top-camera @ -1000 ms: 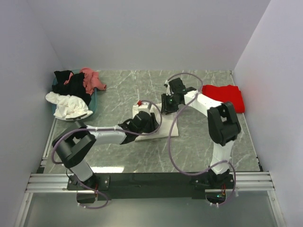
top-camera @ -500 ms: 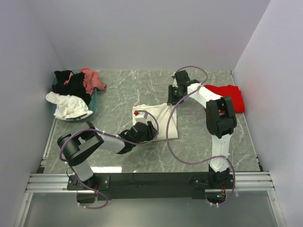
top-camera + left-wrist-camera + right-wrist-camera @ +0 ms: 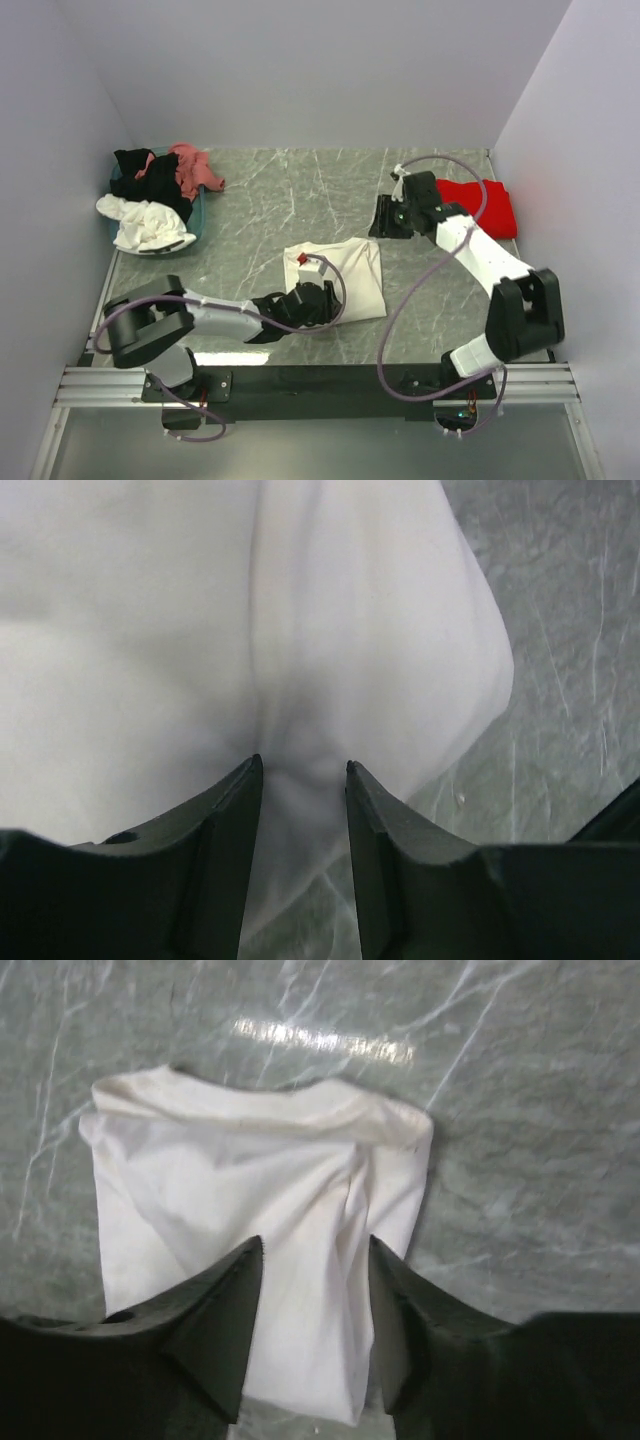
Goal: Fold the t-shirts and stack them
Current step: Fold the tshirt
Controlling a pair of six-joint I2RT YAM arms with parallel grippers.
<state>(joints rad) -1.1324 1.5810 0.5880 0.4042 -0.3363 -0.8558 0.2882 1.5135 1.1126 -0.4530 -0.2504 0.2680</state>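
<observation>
A folded cream t-shirt (image 3: 352, 275) lies on the marble table (image 3: 270, 200), near the middle front. My left gripper (image 3: 315, 298) is at its near-left edge. In the left wrist view the cloth (image 3: 150, 630) bunches into a crease between the fingertips of my left gripper (image 3: 301, 765), which is part open over it. My right gripper (image 3: 383, 215) hangs above the table beyond the shirt's far-right corner. It (image 3: 315, 1245) is open and holds nothing, and the cream shirt (image 3: 250, 1210) lies far below it. A folded red t-shirt (image 3: 478, 205) sits at the back right.
A teal basket (image 3: 198, 216) at the back left holds a heap of black (image 3: 150, 178), pink (image 3: 190, 165) and white (image 3: 145, 222) shirts. Walls close in the left, back and right sides. A metal rail (image 3: 300, 378) runs along the near edge.
The left gripper has pulled the cream shirt toward the near edge and a little right. The right gripper has let go of the shirt's far edge, risen and swung right.
</observation>
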